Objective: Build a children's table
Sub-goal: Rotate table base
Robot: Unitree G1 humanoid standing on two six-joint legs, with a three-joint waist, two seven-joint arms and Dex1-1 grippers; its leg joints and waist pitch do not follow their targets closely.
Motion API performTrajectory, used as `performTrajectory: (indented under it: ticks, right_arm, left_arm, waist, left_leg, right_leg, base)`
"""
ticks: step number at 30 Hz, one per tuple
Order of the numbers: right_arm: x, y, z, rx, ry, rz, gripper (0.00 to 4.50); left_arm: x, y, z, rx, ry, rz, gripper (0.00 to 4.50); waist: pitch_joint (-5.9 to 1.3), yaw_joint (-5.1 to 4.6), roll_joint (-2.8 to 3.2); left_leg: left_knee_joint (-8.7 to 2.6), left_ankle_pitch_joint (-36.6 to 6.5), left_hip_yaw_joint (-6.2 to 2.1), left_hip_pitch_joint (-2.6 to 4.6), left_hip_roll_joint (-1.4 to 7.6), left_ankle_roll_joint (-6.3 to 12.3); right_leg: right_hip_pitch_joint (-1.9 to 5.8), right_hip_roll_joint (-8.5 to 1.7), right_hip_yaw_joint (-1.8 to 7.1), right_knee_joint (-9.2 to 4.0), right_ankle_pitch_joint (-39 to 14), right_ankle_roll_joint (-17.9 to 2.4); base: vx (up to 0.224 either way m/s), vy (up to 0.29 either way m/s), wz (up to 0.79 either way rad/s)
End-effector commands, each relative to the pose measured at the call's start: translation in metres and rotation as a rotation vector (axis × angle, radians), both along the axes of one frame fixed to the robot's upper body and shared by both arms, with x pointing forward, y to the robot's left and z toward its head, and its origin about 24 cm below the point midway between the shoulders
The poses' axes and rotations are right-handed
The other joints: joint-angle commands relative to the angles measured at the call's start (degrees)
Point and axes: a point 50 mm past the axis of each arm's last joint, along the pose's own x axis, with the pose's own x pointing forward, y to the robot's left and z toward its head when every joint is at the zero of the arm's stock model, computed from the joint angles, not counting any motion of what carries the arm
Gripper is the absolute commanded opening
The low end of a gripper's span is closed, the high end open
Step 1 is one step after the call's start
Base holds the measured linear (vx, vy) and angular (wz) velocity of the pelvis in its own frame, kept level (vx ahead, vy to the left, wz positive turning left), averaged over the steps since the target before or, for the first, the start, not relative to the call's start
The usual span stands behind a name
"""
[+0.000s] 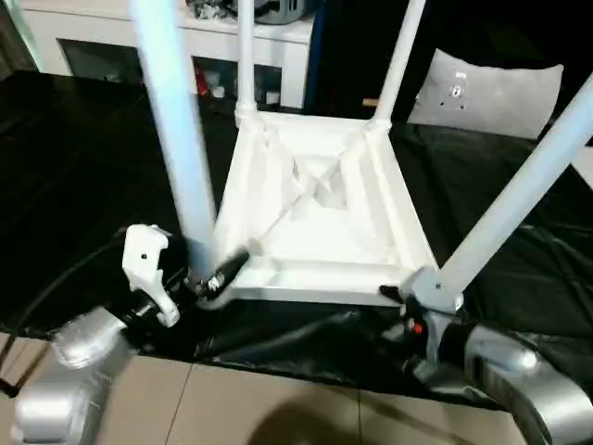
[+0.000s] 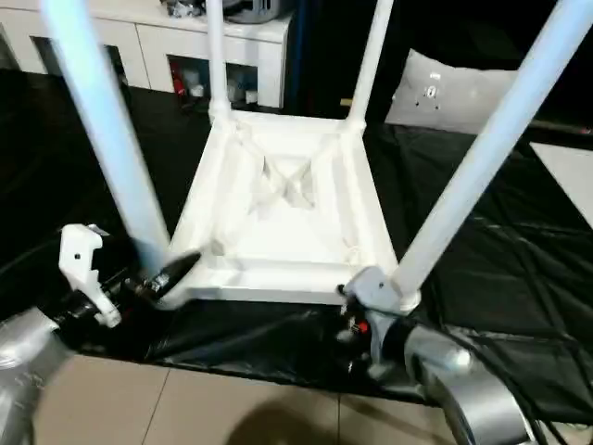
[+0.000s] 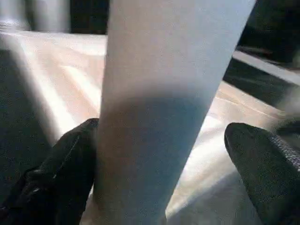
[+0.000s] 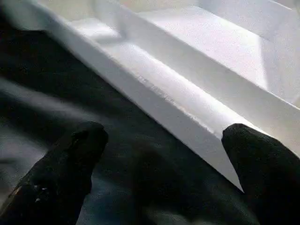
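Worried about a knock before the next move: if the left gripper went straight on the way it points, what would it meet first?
Most likely the near-left table leg: it stands between the left gripper's open fingers, one finger already against it or nearly so.

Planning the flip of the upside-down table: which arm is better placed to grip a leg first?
Probably the left. Its open fingers already straddle the near left leg, one against it. The right gripper, open too, faces the tabletop's edge, with no leg between its fingers.

Table: children's table (image 1: 315, 209), white, upside down at frame centre, four legs up
Surface: black sheet (image 1: 83, 176)
Left gripper (image 1: 218, 275): lower left, at near-left leg
Cabinet (image 1: 111, 37): upper left
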Motion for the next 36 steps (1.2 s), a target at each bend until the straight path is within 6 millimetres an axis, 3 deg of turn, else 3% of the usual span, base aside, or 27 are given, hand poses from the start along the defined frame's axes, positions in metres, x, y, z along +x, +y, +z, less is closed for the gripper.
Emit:
performTrajectory:
  ticks: [1,4,7,11,14,19,20,24,26,29,31,36]
  right_arm:
    - [0.000,-0.007,-0.015,-0.044,0.089,-0.049,4.50]
    - [0.003,-0.006,-0.016,-0.060,0.096,-0.053,4.50]
    - [0.006,-0.005,-0.017,-0.074,0.087,-0.054,4.50]
    - [0.010,-0.005,-0.018,-0.084,0.069,-0.080,4.50]
    - [0.014,-0.005,-0.019,-0.100,0.043,-0.105,4.50]
    - [0.018,-0.004,-0.021,-0.105,0.021,-0.117,4.50]
    - [0.022,-0.001,-0.022,-0.111,0.000,-0.120,4.50]
    - [0.029,0.003,-0.022,-0.112,-0.032,-0.128,4.50]
    - [0.038,0.010,-0.022,-0.113,-0.062,-0.130,4.50]
    - [0.050,0.020,-0.020,-0.099,-0.099,-0.133,4.50]
    - [0.062,0.033,-0.017,-0.080,-0.129,-0.125,4.50]
    - [0.078,0.055,-0.016,-0.073,-0.161,-0.101,4.50]
  left_arm:
    - [0.001,-0.025,0.005,-0.059,0.011,-0.208,4.46]
    - [0.016,-0.032,0.008,-0.062,0.002,-0.270,4.46]
    - [0.022,-0.043,0.014,-0.066,-0.003,-0.360,4.46]
    - [0.014,-0.056,0.018,-0.079,0.026,-0.489,4.46]
    - [-0.003,-0.067,0.017,-0.077,0.074,-0.623,4.46]
    - [-0.016,-0.076,0.017,-0.090,0.093,-0.687,4.46]
    - [-0.019,-0.082,0.018,-0.103,0.088,-0.696,4.46]
    - [-0.020,-0.091,0.019,-0.113,0.067,-0.687,4.46]
    - [-0.018,-0.100,0.020,-0.122,0.051,-0.676,4.46]
    - [-0.017,-0.110,0.023,-0.141,0.036,-0.679,4.46]
    - [-0.015,-0.119,0.026,-0.155,0.022,-0.690,4.46]
    - [-0.007,-0.130,0.028,-0.149,-0.022,-0.653,4.46]
  waist:
    - [-1.76,-0.22,0.98]
    - [-2.07,-0.10,0.85]
    - [-2.30,-0.11,0.64]
    - [-2.60,-0.45,0.47]
    - [-2.67,-0.68,0.81]
    - [-2.33,-0.92,0.59]
    - [-2.19,-1.00,0.36]
    - [-1.95,-1.24,0.48]
    - [-2.01,-1.46,0.39]
    - [-2.37,-2.03,0.45]
    - [-2.50,-2.42,0.77]
    - [-2.77,-2.95,0.71]
  left_leg:
    - [-6.51,-10.53,-1.63,-0.06,5.00,-1.13]
    - [-6.39,-9.96,-1.37,0.15,4.96,-1.37]
    - [-6.40,-8.29,-1.36,-0.11,5.14,-1.51]
    - [-6.13,-4.99,-1.05,-0.23,5.13,-1.08]
    - [-6.10,-4.42,-0.92,-0.18,5.22,-1.03]
    - [-6.23,-5.71,-0.62,-0.27,5.20,-0.52]
    - [-6.35,-6.47,-0.66,-0.36,5.25,-0.38]
    - [-6.43,-9.39,-0.64,-0.20,5.21,-0.89]
    - [-6.42,-9.78,-0.74,-0.37,5.17,-1.18]
    - [-6.29,-6.54,-0.80,-0.96,5.10,-0.69]
    - [-6.11,-5.71,-0.69,-0.93,5.02,-0.61]
    - [-5.70,-4.10,-0.44,-1.02,4.92,0.10]
  right_leg:
    - [1.26,-6.02,3.53,-4.17,-13.84,-10.63]
    - [1.31,-6.16,3.59,-4.23,-13.18,-10.42]
    - [1.69,-6.50,3.56,-4.05,-11.76,-10.60]
    - [1.92,-6.43,3.51,-3.49,-6.99,-12.08]
    - [1.95,-6.30,3.42,-3.19,-5.00,-13.31]
    - [1.97,-6.31,3.61,-3.71,-7.56,-13.61]
    - [2.00,-6.30,3.65,-3.87,-9.20,-13.22]
    - [1.62,-6.24,3.71,-4.48,-15.23,-12.22]
    - [1.63,-6.17,3.70,-4.65,-16.73,-11.71]
    - [2.11,-6.11,3.63,-4.08,-12.07,-12.42]
    - [2.00,-5.96,3.57,-3.97,-10.09,-13.24]
    - [2.16,-5.89,3.59,-3.83,-7.48,-14.49]
  base:
    - [0.000,0.000,0.00]
    - [0.000,0.000,0.00]
    - [0.000,0.000,0.00]
    - [0.000,0.000,0.00]
    - [0.000,0.000,0.00]
    - [0.000,0.000,0.00]
    - [0.000,0.000,0.00]
    - [0.000,0.000,0.00]
    - [0.000,0.000,0.00]
    - [0.000,0.000,0.00]
    - [0.000,0.000,0.00]
    - [0.000,0.000,0.00]
